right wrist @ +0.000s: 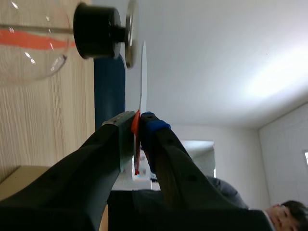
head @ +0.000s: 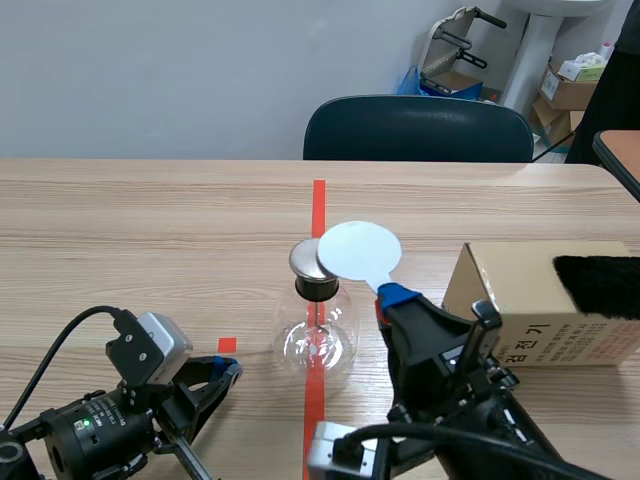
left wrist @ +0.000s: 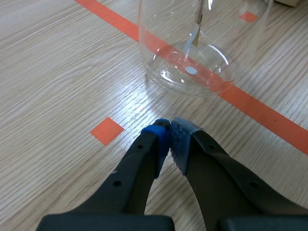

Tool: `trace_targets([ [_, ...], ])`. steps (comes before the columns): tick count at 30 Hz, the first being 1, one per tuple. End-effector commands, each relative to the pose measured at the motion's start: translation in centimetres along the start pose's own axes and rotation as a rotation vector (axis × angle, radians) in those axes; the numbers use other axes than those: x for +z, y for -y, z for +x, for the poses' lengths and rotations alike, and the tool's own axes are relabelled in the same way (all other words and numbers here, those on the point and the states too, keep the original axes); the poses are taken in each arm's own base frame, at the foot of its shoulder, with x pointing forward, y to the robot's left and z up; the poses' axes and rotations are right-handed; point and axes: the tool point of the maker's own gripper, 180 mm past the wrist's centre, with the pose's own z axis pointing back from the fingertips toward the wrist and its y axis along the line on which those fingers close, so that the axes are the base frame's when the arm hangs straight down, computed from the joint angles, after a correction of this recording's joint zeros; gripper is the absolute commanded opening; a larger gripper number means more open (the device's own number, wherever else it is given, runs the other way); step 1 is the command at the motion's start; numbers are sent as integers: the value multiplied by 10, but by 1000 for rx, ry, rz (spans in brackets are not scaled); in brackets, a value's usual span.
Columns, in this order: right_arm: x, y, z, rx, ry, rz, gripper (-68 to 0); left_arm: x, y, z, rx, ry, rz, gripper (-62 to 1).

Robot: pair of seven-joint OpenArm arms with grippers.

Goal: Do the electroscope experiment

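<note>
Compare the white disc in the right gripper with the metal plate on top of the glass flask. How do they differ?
The white disc is matt white; the metal plate is shiny grey. The white disc looks wider than the metal plate. The white disc is held by the right gripper, jaws shut on its handle; the metal plate sits on a black stopper. Both are round, thin and roughly parallel.

Your scene camera looks across the light wooden table (head: 150, 230); both close wrist cameras share the clear glass flask (left wrist: 185, 53).
</note>
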Motion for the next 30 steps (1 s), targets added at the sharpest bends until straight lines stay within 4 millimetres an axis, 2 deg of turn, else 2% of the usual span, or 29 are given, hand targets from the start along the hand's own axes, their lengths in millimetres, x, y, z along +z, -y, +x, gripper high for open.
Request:
trace_targets([
  [1, -2, 12, -12, 14, -39, -40, -665, -1, 6, 5, 15, 25, -6, -568],
  [7, 3, 13, -46, 11, -234, -41, -665, -1, 6, 5, 15, 25, -6, -569],
  [14, 12, 12, -75, 4, -403, -41, -665, -1, 6, 5, 15, 25, -6, -569],
  [24, 23, 12, -96, 2, -533, -42, -665, -1, 6, 5, 15, 25, -6, -568],
  [30, 24, 12, -98, 1, -547, -42, -665, -1, 6, 5, 15, 25, -6, -569],
])
